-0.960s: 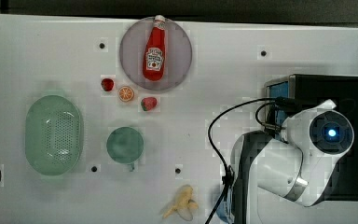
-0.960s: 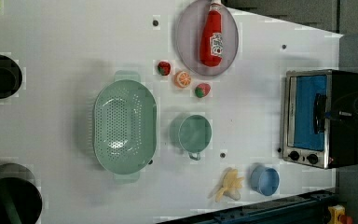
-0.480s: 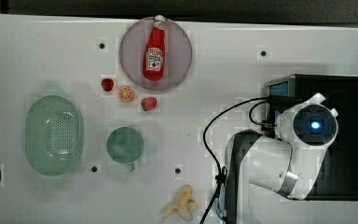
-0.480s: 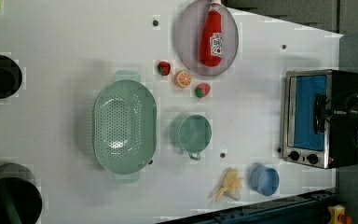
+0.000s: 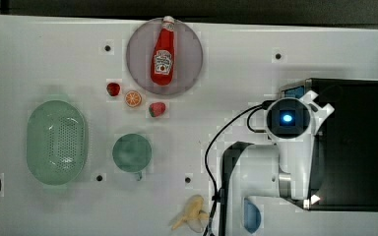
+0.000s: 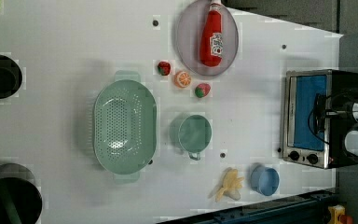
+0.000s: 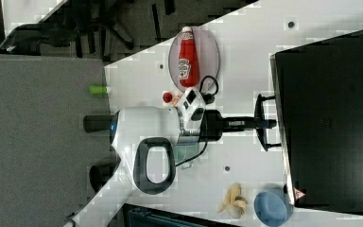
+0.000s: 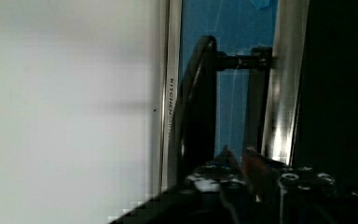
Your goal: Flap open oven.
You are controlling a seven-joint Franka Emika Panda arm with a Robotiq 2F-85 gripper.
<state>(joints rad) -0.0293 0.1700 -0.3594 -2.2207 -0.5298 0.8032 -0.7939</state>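
We start with the white table (image 5: 54,54), which carries everything, and on it the oven (image 6: 314,116) stands at the left view's right edge, its black top filling the right side of the right view. Its blue-tinted glass door (image 6: 310,112) looks flush with the silver frame in the left view, so we judge the opening itself has not begun: the door is shut, and the whole swing downward is left to do. What is done, as far as we can see, is the reach. The arm (image 7: 146,135) stretches across the table in the right view, and the gripper (image 7: 264,124) sits right at the door handle (image 7: 261,122); the wrist view shows the dark handle bar (image 8: 198,107) with both fingers (image 8: 254,163) on the door side of it. We read the pincer as drawn nearly together behind that bar, a narrow gap without the handle in it, so we judge it is not gripping it. Among the smaller things well apart from the oven we see the green colander (image 6: 123,126), the plate (image 6: 186,42) with the ketchup bottle (image 6: 213,35), the green cup (image 6: 193,134), the blue bowl (image 6: 265,179) near the oven's knobs, and the banana (image 6: 227,183).
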